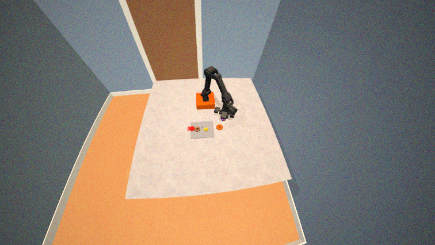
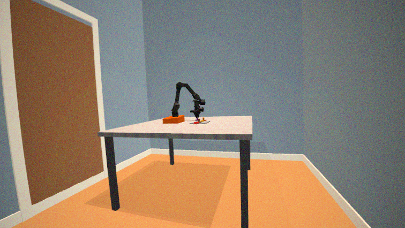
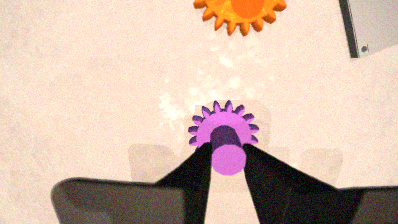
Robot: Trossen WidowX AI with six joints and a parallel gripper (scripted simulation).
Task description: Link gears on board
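Observation:
My gripper is shut on the upright handle of the purple gear. The gear looks level, on or just above the table; which of these I cannot tell. An orange gear with a handle stands on the table between the purple gear and the grey board. On the board, the red gear is at the left edge and the yellow gear is right of the middle. A brown gear sits beside the red gear. A small peg shows between the brown and yellow gears.
The arm's orange base block stands behind the board. The red arrow is beside the red gear at the board's left edge. The table extends around the board on all sides.

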